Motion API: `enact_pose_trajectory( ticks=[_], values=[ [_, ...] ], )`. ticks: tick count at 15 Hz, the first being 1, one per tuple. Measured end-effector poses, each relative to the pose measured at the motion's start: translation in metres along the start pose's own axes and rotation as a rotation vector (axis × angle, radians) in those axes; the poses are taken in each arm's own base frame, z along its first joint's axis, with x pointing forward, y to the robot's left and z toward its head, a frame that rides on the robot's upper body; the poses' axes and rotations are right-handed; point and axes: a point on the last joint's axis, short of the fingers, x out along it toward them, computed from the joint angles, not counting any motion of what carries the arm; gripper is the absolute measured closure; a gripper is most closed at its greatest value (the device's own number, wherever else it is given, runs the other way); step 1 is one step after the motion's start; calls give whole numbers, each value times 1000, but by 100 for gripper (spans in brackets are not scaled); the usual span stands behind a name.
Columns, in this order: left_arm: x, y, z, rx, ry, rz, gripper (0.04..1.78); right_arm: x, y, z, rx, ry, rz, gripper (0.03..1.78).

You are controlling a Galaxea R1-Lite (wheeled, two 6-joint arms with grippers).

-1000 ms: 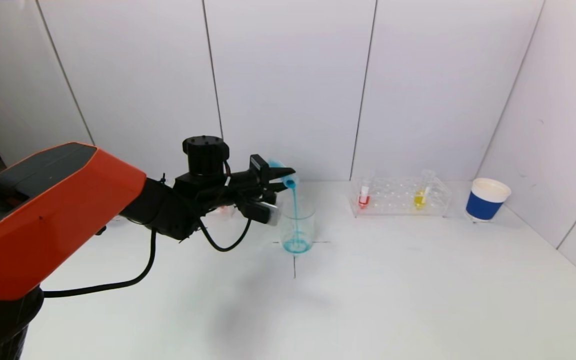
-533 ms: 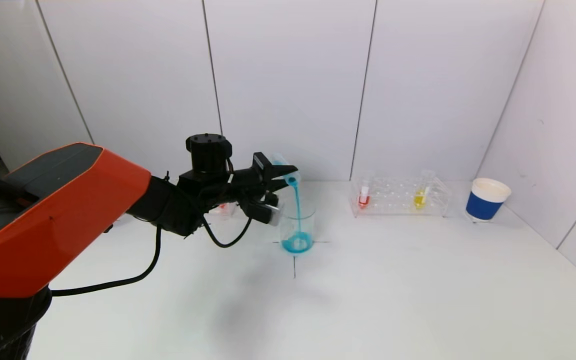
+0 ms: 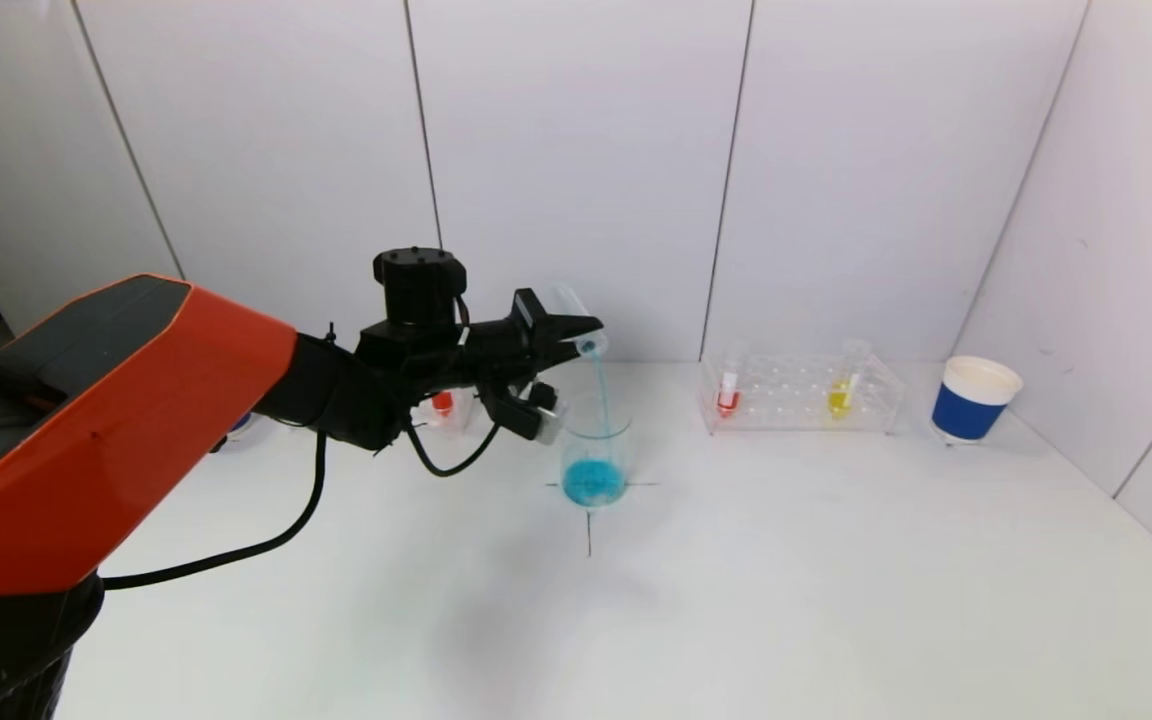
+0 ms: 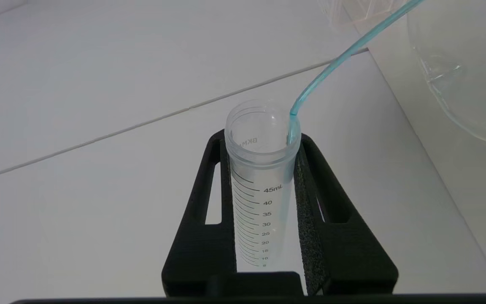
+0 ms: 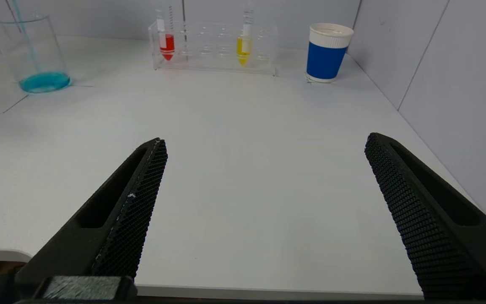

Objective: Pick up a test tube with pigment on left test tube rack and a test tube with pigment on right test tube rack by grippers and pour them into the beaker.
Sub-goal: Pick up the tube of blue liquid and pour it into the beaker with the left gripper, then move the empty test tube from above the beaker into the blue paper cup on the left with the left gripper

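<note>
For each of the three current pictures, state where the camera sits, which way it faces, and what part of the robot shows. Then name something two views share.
Head view: on the head, looking forward and down at the table; left arm, left gripper.
Left wrist view: along the fingers to the tilted test tube pouring a blue stream.
Right wrist view: low at the table's near edge, facing the right rack; open right gripper.
Shared: beaker in head and right wrist views.

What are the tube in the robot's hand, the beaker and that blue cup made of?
The tube in the left gripper looks like clear, slightly frosted plastic, with printed volume marks and a ridged rim. The beaker seems to be glass: fully transparent, with bright glints. The blue cup is probably matte paper with a white rolled rim.
</note>
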Motion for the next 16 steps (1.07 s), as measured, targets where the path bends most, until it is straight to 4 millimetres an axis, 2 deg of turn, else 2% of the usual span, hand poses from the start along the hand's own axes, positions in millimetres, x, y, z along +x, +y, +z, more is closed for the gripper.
enact_pose_trajectory(
  ticks=[12, 16],
  values=[
    [-5, 16, 0, 75, -5, 27, 139, 0, 0, 0, 0, 0, 0, 10],
    [-15, 32, 2, -9, 49, 21, 139, 0, 0, 0, 0, 0, 0, 10]
  ],
)
